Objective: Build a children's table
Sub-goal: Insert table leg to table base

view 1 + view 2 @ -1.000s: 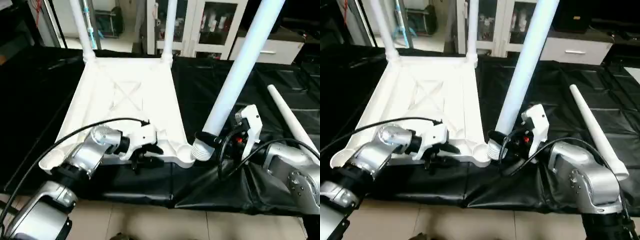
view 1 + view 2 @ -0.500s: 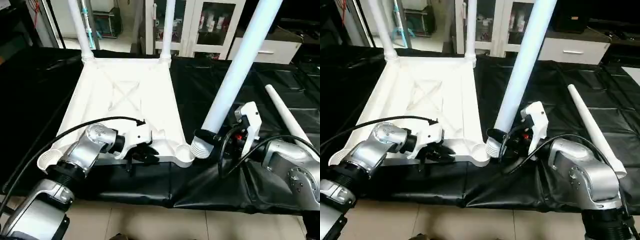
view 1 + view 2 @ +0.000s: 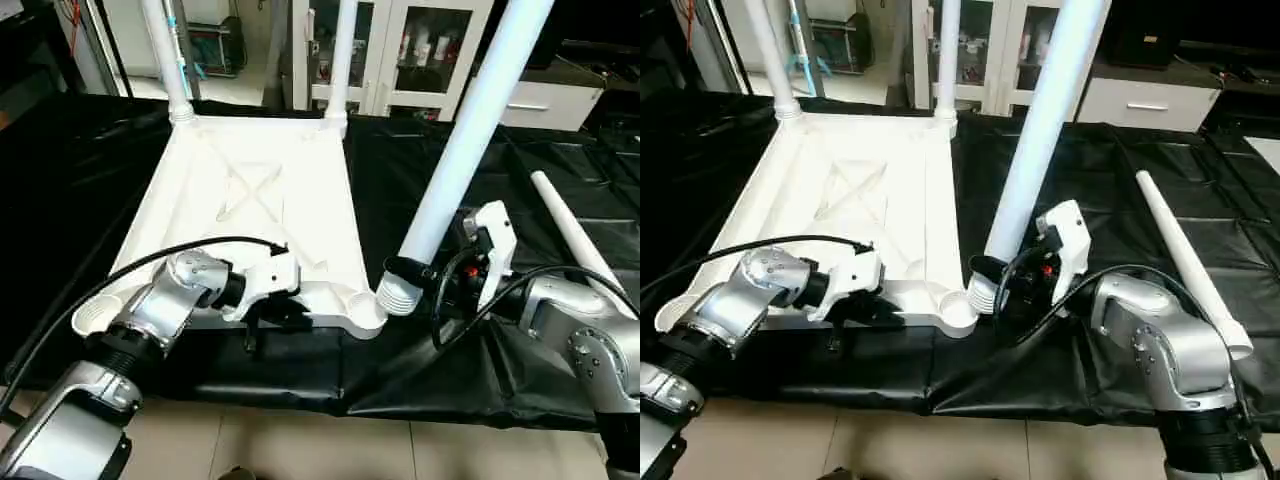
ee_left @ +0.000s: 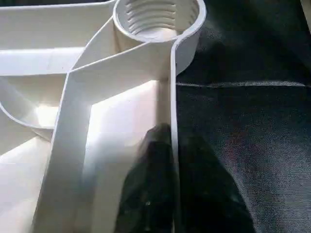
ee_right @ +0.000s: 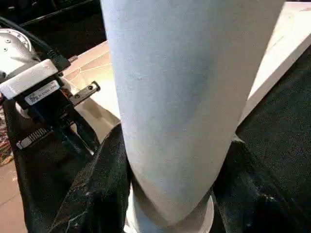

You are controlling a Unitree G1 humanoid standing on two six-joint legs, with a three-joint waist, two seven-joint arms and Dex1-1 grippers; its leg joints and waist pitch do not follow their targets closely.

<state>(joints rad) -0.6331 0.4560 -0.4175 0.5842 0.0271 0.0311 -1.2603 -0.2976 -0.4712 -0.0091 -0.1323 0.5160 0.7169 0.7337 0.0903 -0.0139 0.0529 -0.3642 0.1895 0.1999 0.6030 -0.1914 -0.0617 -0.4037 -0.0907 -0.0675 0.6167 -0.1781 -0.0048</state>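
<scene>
The children's table top [image 3: 250,190] lies upside down on the black cloth, with two white legs [image 3: 165,60] [image 3: 340,60] standing upright in its far corners. My left gripper [image 3: 268,315] is at the near rim, and in the left wrist view its black fingers [image 4: 146,194] pinch the rim wall below the empty threaded socket [image 4: 155,17]. My right gripper [image 3: 420,275] is shut on a third leg [image 3: 465,140]. That leg is tilted, with its threaded end [image 3: 398,295] just beside the near-right corner socket [image 3: 362,300]. A fourth leg [image 3: 575,235] lies loose on the cloth at the right.
The near-left corner socket [image 3: 92,318] is empty. The black cloth [image 3: 450,390] hangs over the work table's near edge above a tiled floor [image 3: 300,440]. Glass-door cabinets [image 3: 420,50] and a white drawer unit [image 3: 545,100] stand behind the table.
My left gripper's fingers have closed onto the near rim of the table top. My right gripper holds the tilted leg much as before.
</scene>
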